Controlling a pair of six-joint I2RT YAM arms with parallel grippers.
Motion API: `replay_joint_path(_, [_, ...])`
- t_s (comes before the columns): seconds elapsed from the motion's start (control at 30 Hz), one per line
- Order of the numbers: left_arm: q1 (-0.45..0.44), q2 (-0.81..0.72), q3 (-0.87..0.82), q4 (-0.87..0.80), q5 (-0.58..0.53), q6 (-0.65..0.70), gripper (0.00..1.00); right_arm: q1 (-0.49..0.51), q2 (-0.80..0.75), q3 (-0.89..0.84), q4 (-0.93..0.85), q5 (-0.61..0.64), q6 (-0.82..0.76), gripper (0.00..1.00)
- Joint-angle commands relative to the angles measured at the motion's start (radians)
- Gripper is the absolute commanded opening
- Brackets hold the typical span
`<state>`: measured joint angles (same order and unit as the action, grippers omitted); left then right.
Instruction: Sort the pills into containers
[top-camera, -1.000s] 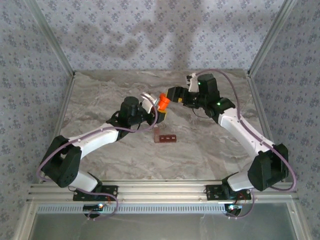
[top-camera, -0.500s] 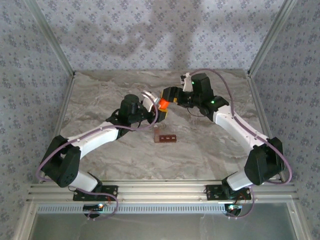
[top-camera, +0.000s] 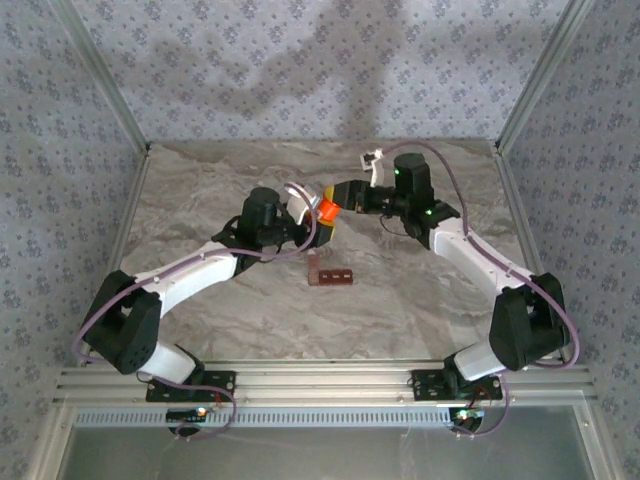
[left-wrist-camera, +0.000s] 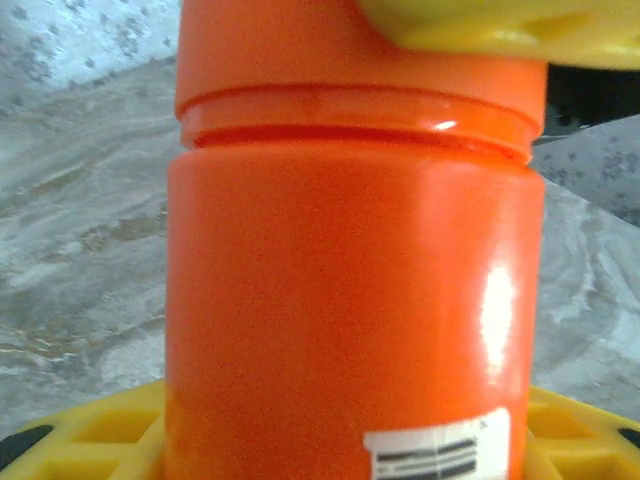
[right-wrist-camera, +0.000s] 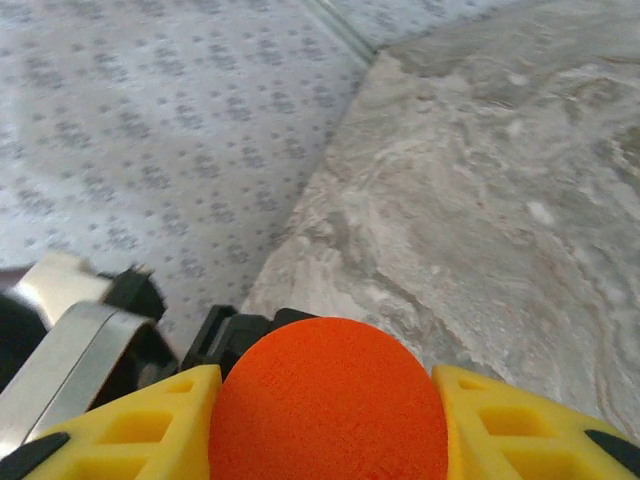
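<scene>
With both arms meeting at the orange bottle (top-camera: 324, 209), the containers (top-camera: 331, 275) sit untouched on the bench (top-camera: 420, 300).

My left gripper (top-camera: 320, 224) is clamped around the bottle's lower body and my right gripper (top-camera: 341, 197) is closed on its cap (right-wrist-camera: 328, 400), holding it above the bench just behind the containers, which lie between the two arms. I see no pills and judge they are inside. The bottle's glossy wall looks slippery, so I would keep the left grip low and firm while the cap turns. The containers strip looks light, stiff and quick to skid; I would pinch it across its narrow width, or pour without nudging it.
</scene>
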<state>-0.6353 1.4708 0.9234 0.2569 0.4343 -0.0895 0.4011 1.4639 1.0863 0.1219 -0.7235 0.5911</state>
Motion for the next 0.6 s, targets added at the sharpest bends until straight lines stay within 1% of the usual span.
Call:
replay_joint_path(0.0, [0.033,-0.032,0.057,0.074,0.116,-0.073,0.13,-0.069,-0.02,-0.084,0.158,-0.123,-0.087,0.42])
replay_joint_path(0.07, [0.037,-0.035,0.065,0.067,0.131,-0.081,0.12,-0.087,-0.021,-0.094,0.192,-0.143,-0.053,0.44])
replay_joint_path(0.1, [0.036,-0.034,0.069,0.058,0.13,-0.074,0.12,-0.09,-0.022,-0.093,0.198,-0.147,-0.031,0.47])
replay_joint_path(0.13, [0.037,-0.035,0.075,0.046,0.125,-0.067,0.11,-0.092,-0.025,-0.087,0.186,-0.145,-0.017,0.52])
replay_joint_path(0.17, [0.037,-0.032,0.078,0.035,0.118,-0.055,0.11,-0.091,-0.031,-0.085,0.18,-0.135,-0.001,0.6])
replay_joint_path(0.2, [0.036,-0.031,0.081,0.021,0.109,-0.041,0.11,-0.091,-0.042,-0.089,0.18,-0.111,0.024,0.65])
replay_joint_path(0.3, [0.036,-0.023,0.091,-0.02,0.105,0.002,0.07,-0.106,-0.084,-0.097,0.142,-0.025,0.115,0.75])
replay_joint_path(0.43, [0.037,-0.007,0.106,-0.051,0.116,0.026,0.05,-0.111,-0.131,-0.091,0.057,0.098,0.215,0.78])
replay_joint_path(0.47, [0.036,-0.004,0.109,-0.054,0.118,0.03,0.05,-0.109,-0.136,-0.088,0.045,0.122,0.226,0.78])
replay_joint_path(0.53, [0.036,0.0,0.11,-0.054,0.123,0.037,0.04,-0.097,-0.144,-0.064,-0.044,0.187,0.242,0.79])
replay_joint_path(0.57, [0.037,0.004,0.112,-0.056,0.124,0.039,0.04,-0.091,-0.143,-0.053,-0.061,0.198,0.237,0.8])
